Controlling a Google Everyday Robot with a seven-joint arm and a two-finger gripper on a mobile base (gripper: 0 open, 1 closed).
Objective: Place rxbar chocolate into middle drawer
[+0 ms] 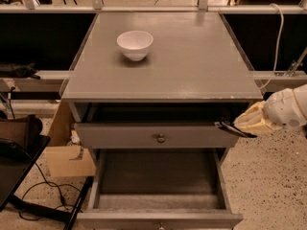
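Observation:
My gripper [236,127] comes in from the right edge, level with the cabinet's right front corner. Its pale fingers [252,120] are shut on a thin, flat black thing, the rxbar chocolate [232,128], which sticks out to the left by the right end of the top drawer's front. The middle drawer [158,178] is pulled far out below it, with its dark grey floor bare. The bar is above and to the right of that drawer's right wall.
A white bowl [135,43] stands on the grey cabinet top [192,61]. The top drawer [160,138], with a small round knob, is slightly open. A cardboard box [67,159], cables and dark gear lie on the floor to the left.

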